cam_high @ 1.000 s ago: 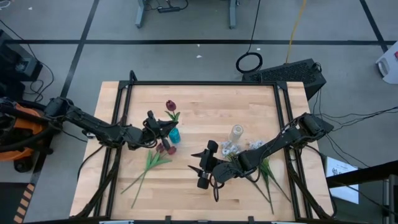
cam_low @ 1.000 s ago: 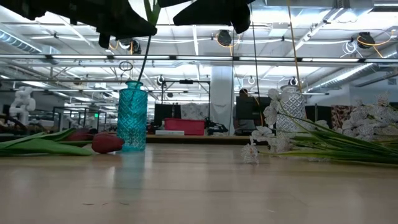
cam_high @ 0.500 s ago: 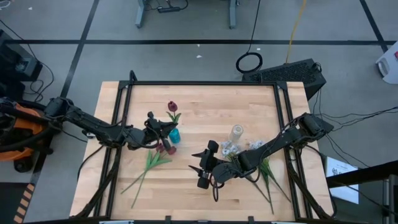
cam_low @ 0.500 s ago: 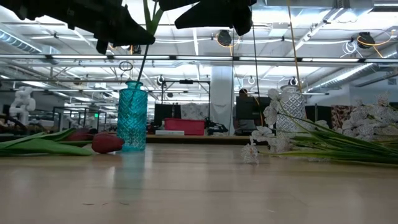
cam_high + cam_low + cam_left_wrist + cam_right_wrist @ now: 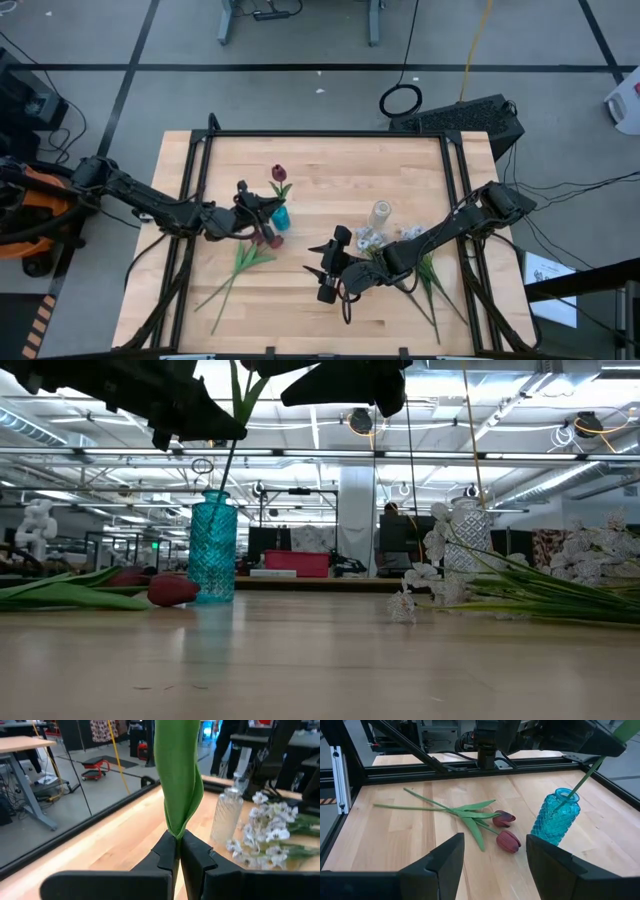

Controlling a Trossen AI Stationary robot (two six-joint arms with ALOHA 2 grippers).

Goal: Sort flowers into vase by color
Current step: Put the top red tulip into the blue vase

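**Red tulip held in the teal vase**

A dark red, green-stemmed artificial tulip is held with its stem end inside the teal cut-glass vase, clenched by the left hand above the rim so it can be dropped upright. Two more red tulips lie on the wooden bench just beside the vase. White blossom sprays are gathered by the clear glass vase. The right hand is left released, empty.

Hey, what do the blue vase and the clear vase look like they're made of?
Blue vase: translucent teal glass or plastic, going by its glossy diamond-cut facets. Clear vase: colourless glass or clear plastic, ribbed and see-through. The look leaves open which.
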